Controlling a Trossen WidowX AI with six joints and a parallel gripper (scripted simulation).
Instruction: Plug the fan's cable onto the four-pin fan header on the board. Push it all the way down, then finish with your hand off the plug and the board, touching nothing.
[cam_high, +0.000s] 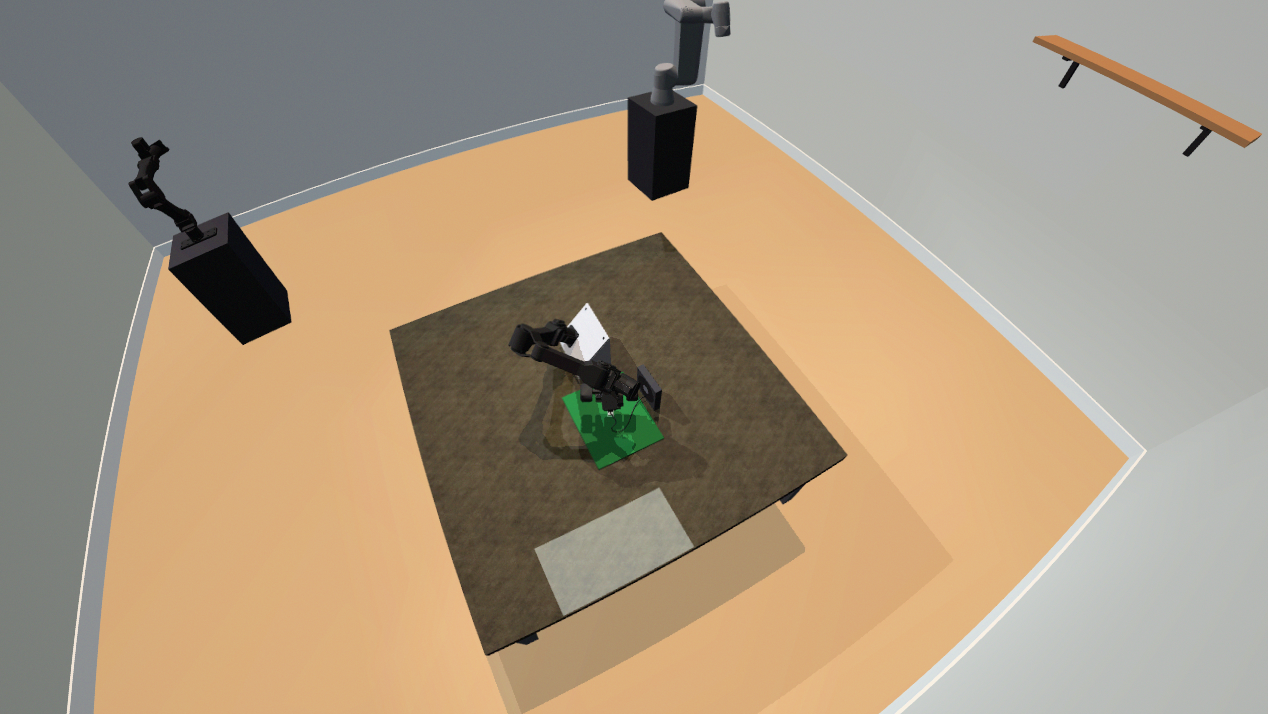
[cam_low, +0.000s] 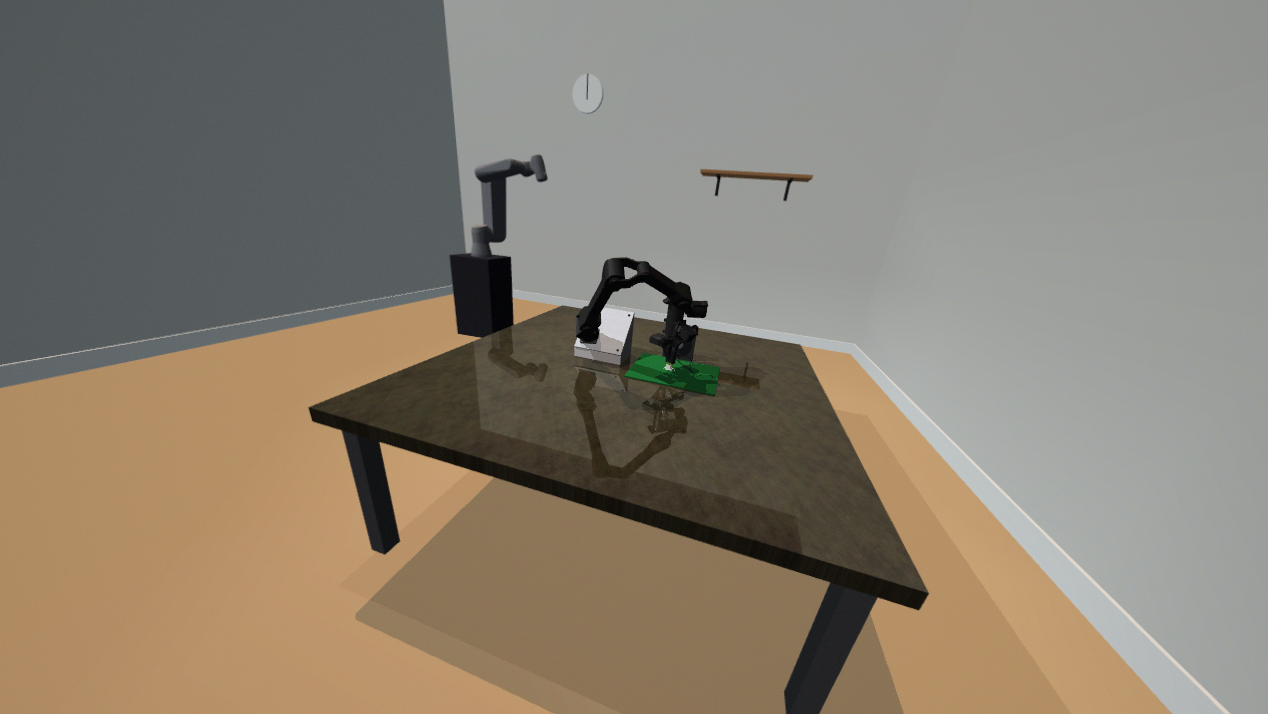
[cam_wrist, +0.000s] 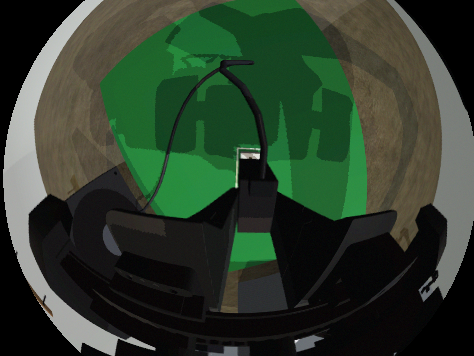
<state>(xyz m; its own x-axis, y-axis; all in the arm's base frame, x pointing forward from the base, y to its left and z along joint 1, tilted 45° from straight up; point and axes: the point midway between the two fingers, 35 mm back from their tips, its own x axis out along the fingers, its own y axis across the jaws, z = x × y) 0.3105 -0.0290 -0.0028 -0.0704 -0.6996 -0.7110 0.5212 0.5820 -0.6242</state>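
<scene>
Jutting from the pincer's (cam_wrist: 256, 197) clamped tips, the dark plug (cam_wrist: 256, 182), just over the green board (cam_wrist: 200, 181).

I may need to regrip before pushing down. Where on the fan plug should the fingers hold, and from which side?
Hold the plug by its two flat side faces, coming from straight above, as the gripper does now. The cable leaves the plug's top and arcs away over the board, so side pads probably avoid it.
</scene>
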